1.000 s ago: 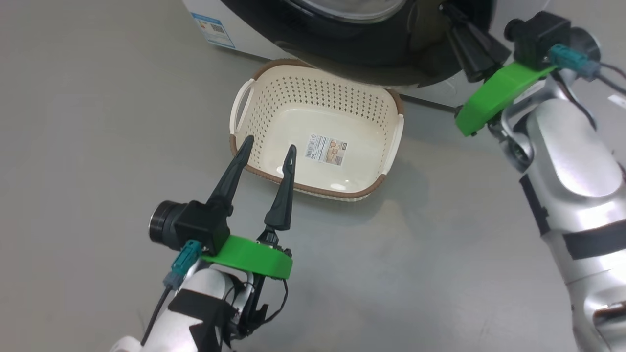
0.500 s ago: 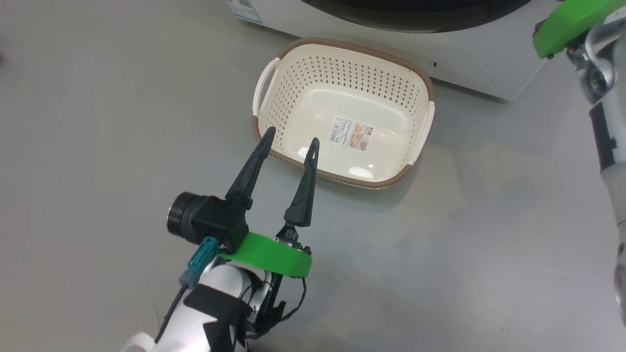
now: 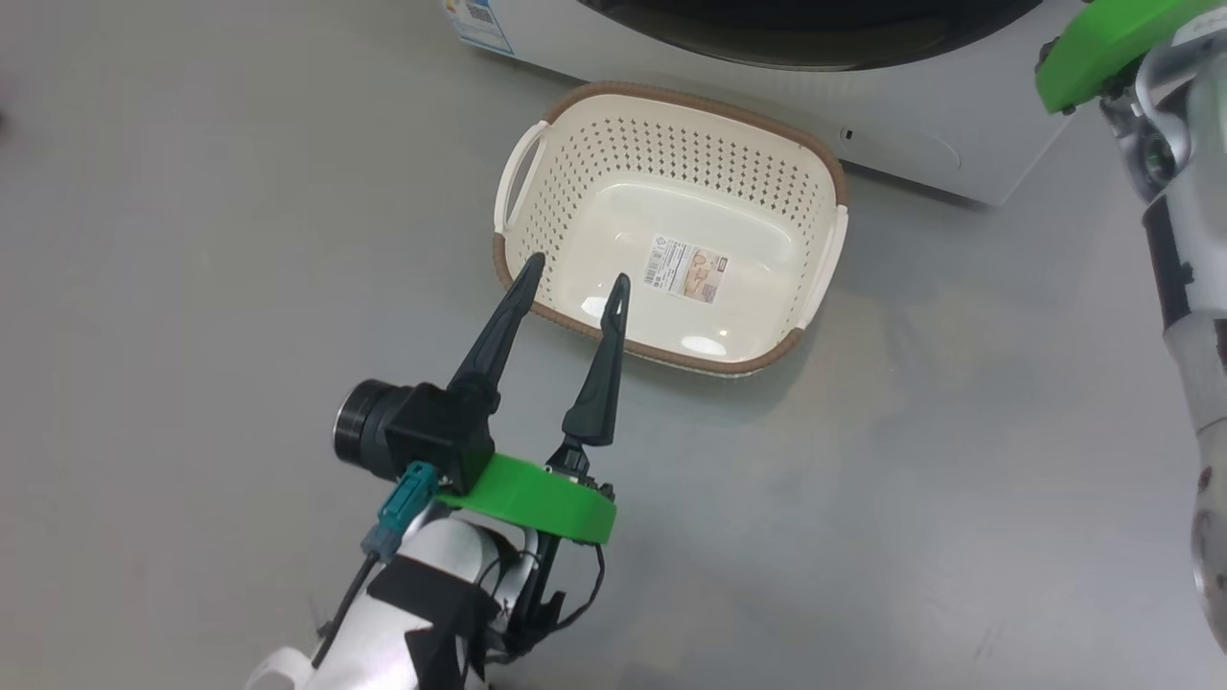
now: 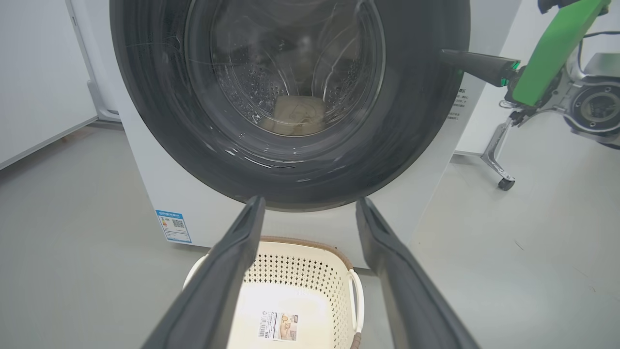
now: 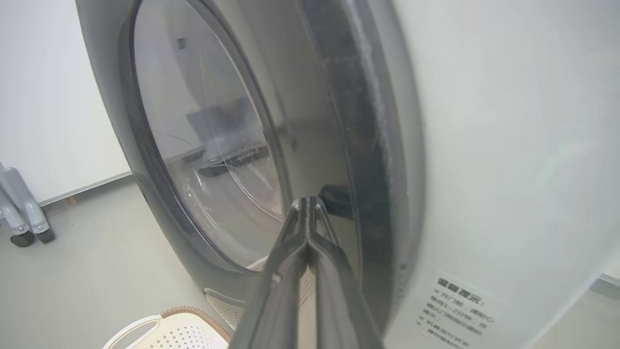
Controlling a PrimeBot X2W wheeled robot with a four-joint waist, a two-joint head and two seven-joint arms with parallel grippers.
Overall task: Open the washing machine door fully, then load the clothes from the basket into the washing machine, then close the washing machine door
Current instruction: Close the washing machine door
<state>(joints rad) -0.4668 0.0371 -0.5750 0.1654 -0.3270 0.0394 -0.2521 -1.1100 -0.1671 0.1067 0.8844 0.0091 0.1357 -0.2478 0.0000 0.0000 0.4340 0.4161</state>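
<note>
The cream basket (image 3: 757, 192) stands empty on the floor before the white washing machine (image 3: 911, 115), a label sticker on its bottom. My left gripper (image 3: 575, 270) hovers open over the basket's near rim, nothing between its fingers. In the left wrist view the washing machine door (image 4: 411, 121) lies back against the machine front. Pale clothes (image 4: 295, 114) show through its glass, inside the drum. My right gripper (image 5: 308, 202) is shut with nothing in it, its tips pressed on the door's black rim (image 5: 348, 121), at the right side as seen in the left wrist view (image 4: 448, 55).
Grey floor lies open to the left of and in front of the basket. A blue label (image 4: 173, 225) marks the machine's lower left corner. A wheeled metal leg (image 4: 499, 165) stands right of the machine, and castors (image 5: 24, 218) show by a white wall.
The head camera has shifted. The door rim that overhung the basket's far side has swung back to the machine front, my shut right gripper going with it. My left gripper held its place.
</note>
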